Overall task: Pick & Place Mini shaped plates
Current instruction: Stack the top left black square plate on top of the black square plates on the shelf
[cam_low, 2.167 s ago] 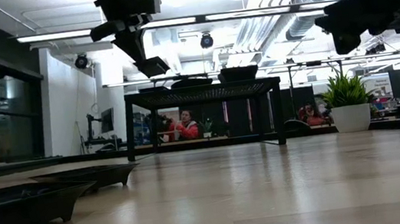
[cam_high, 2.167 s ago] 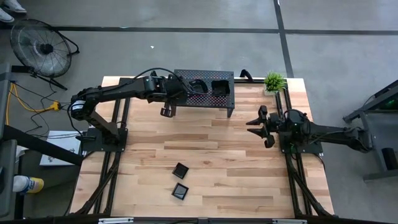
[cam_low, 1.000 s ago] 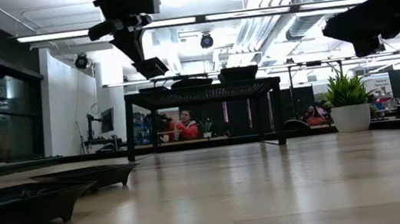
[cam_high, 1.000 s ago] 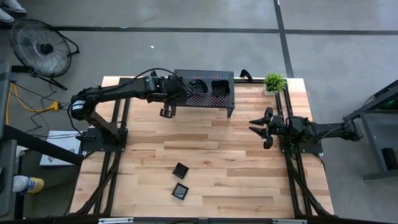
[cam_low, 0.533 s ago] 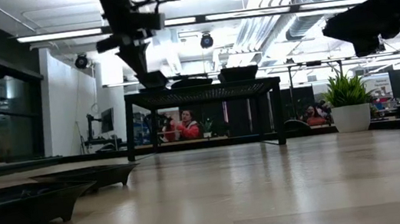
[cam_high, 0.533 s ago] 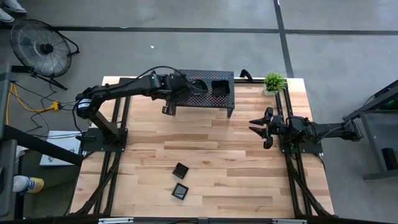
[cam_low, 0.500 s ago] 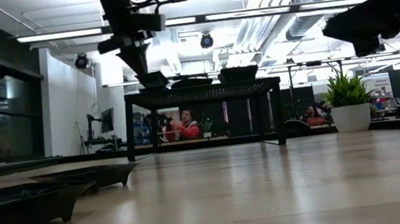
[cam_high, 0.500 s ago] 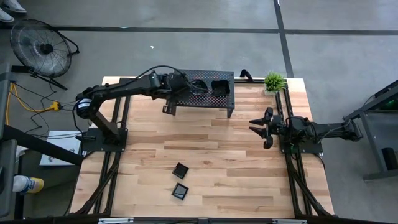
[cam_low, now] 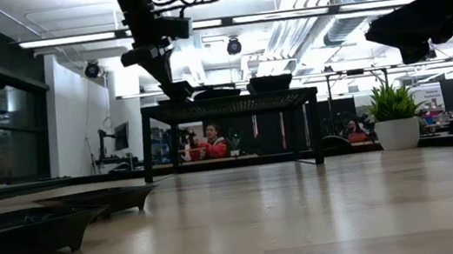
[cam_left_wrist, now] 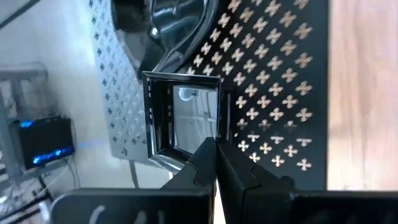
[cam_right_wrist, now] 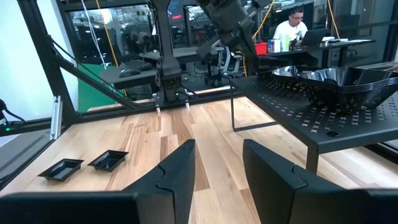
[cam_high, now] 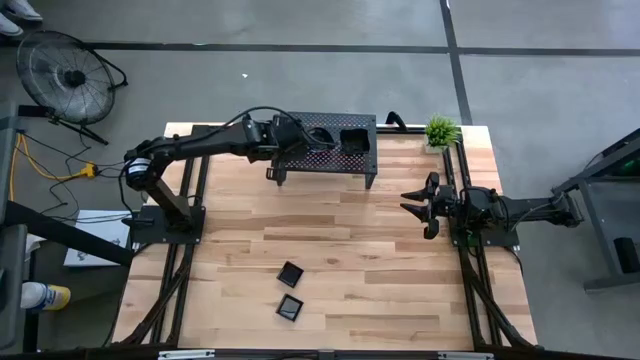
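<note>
Two small square black plates [cam_high: 289, 290] lie loose on the wooden table [cam_high: 400, 290] in the lower centre of the high view, just beside each other: one [cam_high: 290, 273] above, the other [cam_high: 290, 307] below it nearer the frame's bottom edge. The rest of the plates sit on the black perforated rack [cam_high: 330, 145] at the top centre of the frame: a round-rimmed stack [cam_high: 318, 137] on the left part of the rack's top and a squarer stack [cam_high: 353, 139] to its right; how many dishes each stack holds cannot be told. The left end effector [cam_high: 272, 176] hangs at the rack's left edge, its fingers pressed shut against each other with nothing between them; in the left wrist view a square plate [cam_left_wrist: 183, 115] rests on the rack right past the closed fingertips [cam_left_wrist: 214, 163], and part of a rounder glossy dish [cam_left_wrist: 177, 22] shows beyond it. The right end effector [cam_high: 413, 205] waits at the middle right of the frame, above bare table and well apart from the rack, its fingers spread and holding nothing. A small potted plant [cam_high: 441, 130] stands at the table's upper right corner, near the rack's right end.
</note>
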You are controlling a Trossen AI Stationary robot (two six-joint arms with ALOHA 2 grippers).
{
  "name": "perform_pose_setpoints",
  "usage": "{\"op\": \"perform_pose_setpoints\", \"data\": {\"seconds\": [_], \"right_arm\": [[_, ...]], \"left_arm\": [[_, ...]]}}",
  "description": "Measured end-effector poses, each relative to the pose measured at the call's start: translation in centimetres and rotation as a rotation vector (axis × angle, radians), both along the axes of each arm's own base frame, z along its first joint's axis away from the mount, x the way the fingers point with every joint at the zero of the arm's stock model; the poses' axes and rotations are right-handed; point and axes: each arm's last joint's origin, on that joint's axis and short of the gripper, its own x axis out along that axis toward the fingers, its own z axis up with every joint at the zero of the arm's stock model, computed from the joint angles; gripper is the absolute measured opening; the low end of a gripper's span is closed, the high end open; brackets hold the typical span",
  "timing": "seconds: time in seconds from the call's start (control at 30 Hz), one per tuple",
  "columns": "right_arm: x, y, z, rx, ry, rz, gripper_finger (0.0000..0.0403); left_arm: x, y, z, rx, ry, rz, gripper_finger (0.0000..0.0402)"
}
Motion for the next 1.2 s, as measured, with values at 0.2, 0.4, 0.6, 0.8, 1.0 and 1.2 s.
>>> {"op": "perform_pose_setpoints", "data": {"seconds": [0.2,0.4,0.6,0.8,1.0,1.2], "right_arm": [[0.0,0.0,0.0,0.0,-0.001,0.0,0.0129],[0.0,0.0,0.0,0.0,0.001,0.0,0.0129],[0.0,0.0,0.0,0.0,0.001,0.0,0.0129],[0.0,0.0,0.0,0.0,0.001,0.0,0.0129],[0.0,0.0,0.0,0.0,0.001,0.001,0.0129],[0.0,0.0,0.0,0.0,0.001,0.0,0.0129]], "left_arm": [[0.1,0.2,-1.0,0.014,0.02,0.069,0.0],[0.4,0.3,-1.2,0.038,0.009,0.091,0.0],[0.5,0.2,-1.4,0.006,0.005,0.087,0.0002],[0.5,0.2,-1.4,-0.004,0.002,0.086,0.0013],[0.5,0.2,-1.4,-0.003,0.002,0.086,0.0044],[0.5,0.2,-1.4,-0.009,0.002,0.083,0.0077]]}}
